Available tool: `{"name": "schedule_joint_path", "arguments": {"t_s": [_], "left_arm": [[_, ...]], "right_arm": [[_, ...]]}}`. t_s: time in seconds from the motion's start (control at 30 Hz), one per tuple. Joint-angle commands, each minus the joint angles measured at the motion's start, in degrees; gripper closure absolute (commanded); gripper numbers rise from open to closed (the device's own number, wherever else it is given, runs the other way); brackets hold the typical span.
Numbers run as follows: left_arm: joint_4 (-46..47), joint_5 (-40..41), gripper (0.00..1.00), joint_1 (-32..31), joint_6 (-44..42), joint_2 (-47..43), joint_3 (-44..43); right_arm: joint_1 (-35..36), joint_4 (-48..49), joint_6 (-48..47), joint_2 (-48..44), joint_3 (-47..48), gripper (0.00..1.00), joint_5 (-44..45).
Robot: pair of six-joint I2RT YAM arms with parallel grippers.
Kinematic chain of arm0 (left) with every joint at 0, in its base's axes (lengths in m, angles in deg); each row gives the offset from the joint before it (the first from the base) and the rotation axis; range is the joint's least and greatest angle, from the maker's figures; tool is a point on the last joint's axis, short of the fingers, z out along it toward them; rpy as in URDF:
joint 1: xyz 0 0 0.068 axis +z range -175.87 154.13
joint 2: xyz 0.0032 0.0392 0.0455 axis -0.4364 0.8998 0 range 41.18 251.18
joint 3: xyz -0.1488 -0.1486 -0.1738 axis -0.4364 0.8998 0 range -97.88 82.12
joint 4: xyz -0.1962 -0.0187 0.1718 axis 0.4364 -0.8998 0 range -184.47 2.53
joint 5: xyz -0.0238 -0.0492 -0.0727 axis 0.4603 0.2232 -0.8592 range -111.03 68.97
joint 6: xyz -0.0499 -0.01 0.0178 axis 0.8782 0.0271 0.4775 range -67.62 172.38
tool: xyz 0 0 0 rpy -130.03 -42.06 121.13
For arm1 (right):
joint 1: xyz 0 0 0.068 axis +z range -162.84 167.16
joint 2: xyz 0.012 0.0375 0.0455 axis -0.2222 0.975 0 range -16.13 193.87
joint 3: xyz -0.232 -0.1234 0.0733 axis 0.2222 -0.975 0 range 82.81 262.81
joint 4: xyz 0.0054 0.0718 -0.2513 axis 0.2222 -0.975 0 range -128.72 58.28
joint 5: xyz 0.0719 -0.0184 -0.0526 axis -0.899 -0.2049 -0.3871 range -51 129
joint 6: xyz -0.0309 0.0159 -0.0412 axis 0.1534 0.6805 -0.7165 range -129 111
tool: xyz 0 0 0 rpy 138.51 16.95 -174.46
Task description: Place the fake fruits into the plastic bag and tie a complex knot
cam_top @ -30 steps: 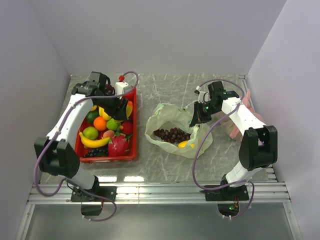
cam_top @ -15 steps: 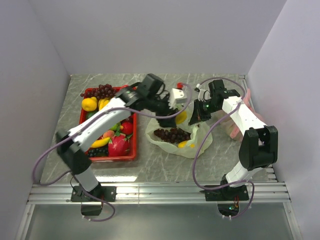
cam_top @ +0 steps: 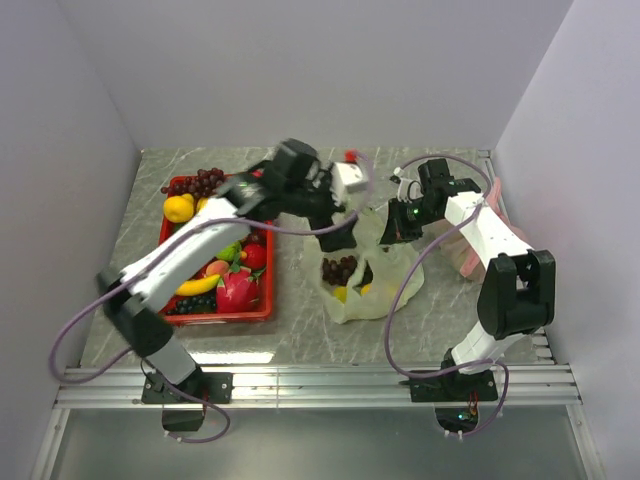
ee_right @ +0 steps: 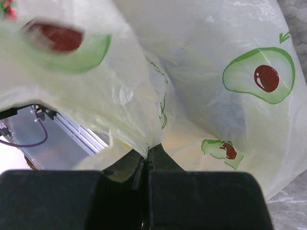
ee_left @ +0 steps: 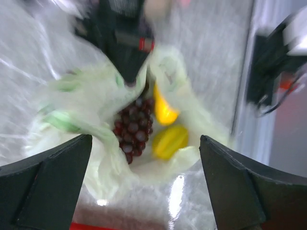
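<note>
The pale-green plastic bag (cam_top: pixel 375 285) with avocado prints lies open at mid table, holding purple grapes (cam_top: pixel 340 268) and yellow fruits (cam_top: pixel 341 294). In the left wrist view the grapes (ee_left: pixel 135 129) and two yellow fruits (ee_left: pixel 170 141) lie in the bag (ee_left: pixel 81 105) below my open, empty left gripper (ee_left: pixel 146 191), which hovers over the bag's left side (cam_top: pixel 337 237). My right gripper (cam_top: pixel 393 233) is shut on the bag's far rim (ee_right: pixel 144 143) and holds it up. The remaining fake fruits (cam_top: pixel 215 270) sit in a red crate (cam_top: pixel 222 317) on the left.
A pink bag (cam_top: pixel 478 255) lies behind the right arm by the right wall. Purple cables loop from both arms. A metal rail (cam_top: pixel 320 385) runs along the table's near edge.
My left arm swung from the red crate to over the bag, and a yellow fruit now lies inside. The bag's left side has drawn in towards the right. My right gripper kept its hold.
</note>
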Motion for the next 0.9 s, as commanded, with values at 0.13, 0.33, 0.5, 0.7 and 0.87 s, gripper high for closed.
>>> {"name": "schedule_joint_path", "arguments": {"t_s": [0.13, 0.33, 0.5, 0.7, 0.87], "left_arm": [[9.29, -5.20, 0.01, 19.31, 12.59, -13.53, 2.47], [10.27, 7.08, 0.01, 28.47, 8.56, -1.80, -0.94], [5.71, 19.74, 0.01, 29.79, 5.65, 13.51, -14.29], [5.17, 25.04, 0.01, 30.49, 2.23, 26.44, -21.78], [4.99, 25.83, 0.01, 30.76, 1.26, 29.71, -20.91]], "right_arm": [[-0.67, -0.60, -0.30, 1.10, 2.43, 1.00, -0.87], [-0.75, -0.87, -0.38, 2.42, 2.96, 1.00, -1.57], [-0.93, -0.87, -0.47, 3.12, 3.13, 1.00, -2.10], [-1.54, -0.34, -0.30, 3.29, 2.87, 1.00, -2.36], [-2.33, -0.52, -0.65, 4.09, 3.13, 1.00, -2.54]]}}
